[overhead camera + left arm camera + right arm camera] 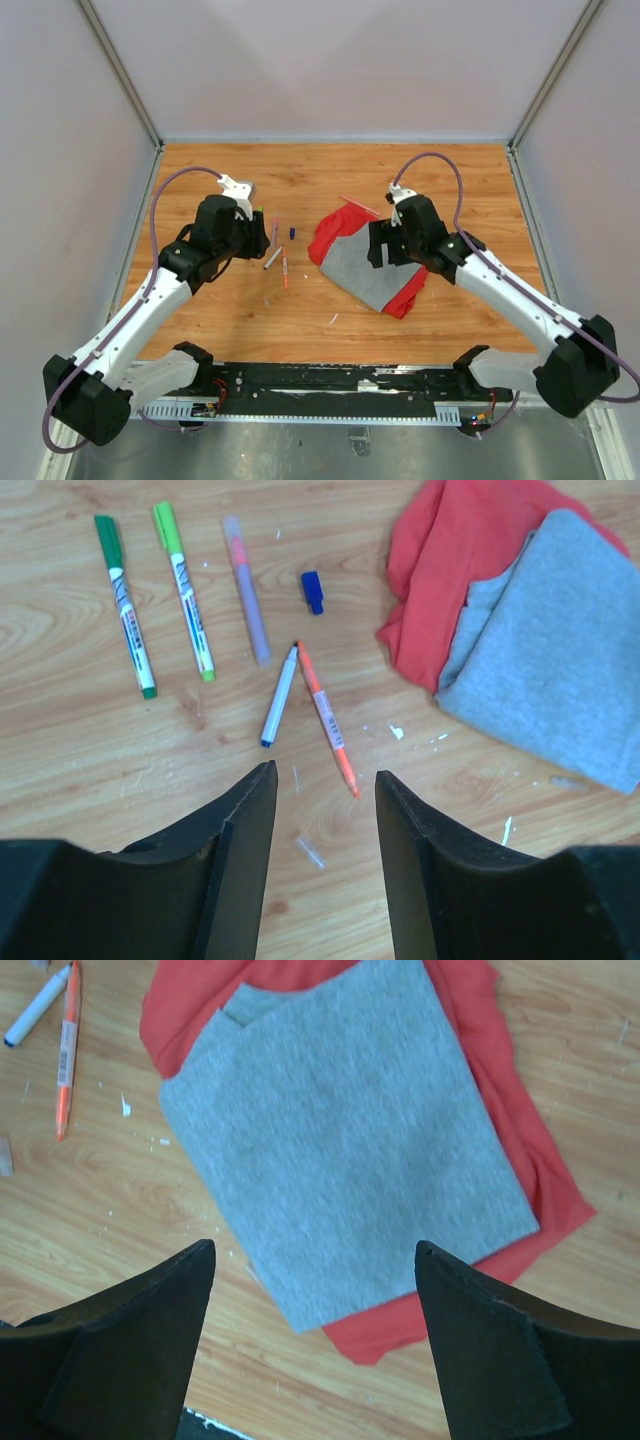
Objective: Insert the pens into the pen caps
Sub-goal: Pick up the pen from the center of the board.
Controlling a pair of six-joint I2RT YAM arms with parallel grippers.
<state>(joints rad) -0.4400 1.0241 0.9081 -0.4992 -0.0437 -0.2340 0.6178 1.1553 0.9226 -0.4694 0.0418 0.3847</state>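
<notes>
In the left wrist view several pens lie on the wood: a dark green pen point(125, 605), a light green pen point(185, 590), a purple-pink pen point(248, 590), a white pen with a blue tip point(280, 695) and an orange pen point(327, 720). A small blue cap point(313, 592) lies apart, beyond the white pen. My left gripper point(325, 780) is open and empty, just short of the orange pen's tip. My right gripper point(315, 1260) is open and empty over the middle of the cloth. From above, the left gripper point(258, 235) is beside the pens point(273, 258) and the right gripper point(378, 243) is over the cloth.
A red-and-grey cloth point(365, 260) lies folded right of the pens, also in the right wrist view point(340, 1130). A tiny clear plastic bit point(310, 852) lies between my left fingers. White crumbs dot the wood. Grey walls enclose the table.
</notes>
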